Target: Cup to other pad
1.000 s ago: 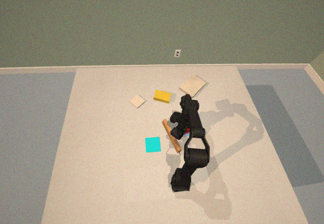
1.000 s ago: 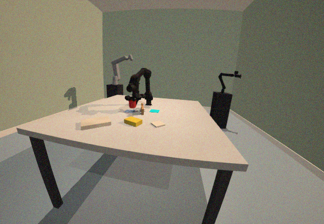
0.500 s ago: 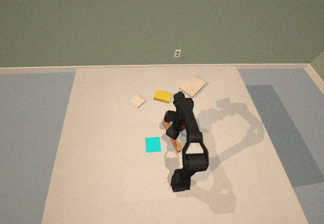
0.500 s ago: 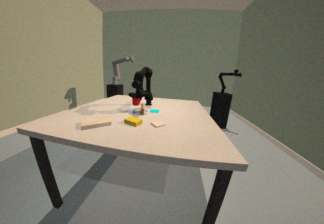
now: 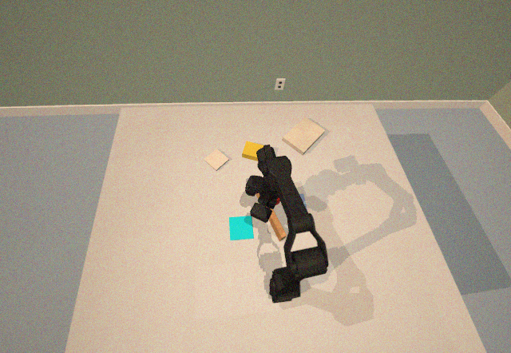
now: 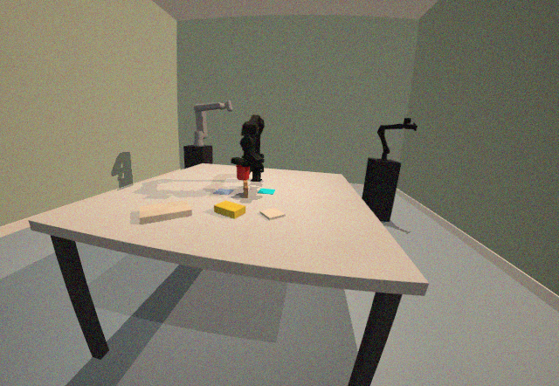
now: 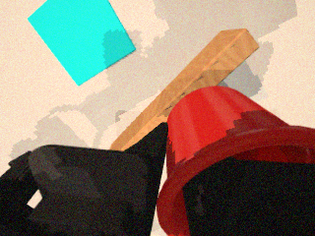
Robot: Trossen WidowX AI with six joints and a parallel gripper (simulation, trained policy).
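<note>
My gripper [image 5: 268,202] [image 6: 243,163] [image 7: 171,129] is shut on the red cup [image 5: 277,200] [image 6: 243,172] [image 7: 212,118], with one finger inside the rim and one outside. The cup hangs in the air above the orange-brown wooden bar, looking roughly upright in the exterior view. The cyan pad [image 5: 240,228] [image 6: 266,190] [image 7: 79,39] lies bare on one side of the bar. The blue pad [image 5: 303,200] [image 6: 223,191] [image 7: 241,81] lies on the other side, partly hidden by the arm or cup. The marbles cannot be seen; the finger hides the cup's inside.
The wooden bar [image 5: 277,225] [image 6: 245,192] [image 7: 192,84] lies between the two pads, below the cup. A yellow block [image 5: 251,151] [image 6: 229,209], a small pale tile [image 5: 216,160] [image 6: 272,213] and a larger pale block [image 5: 304,135] [image 6: 165,212] lie farther from the arm's base.
</note>
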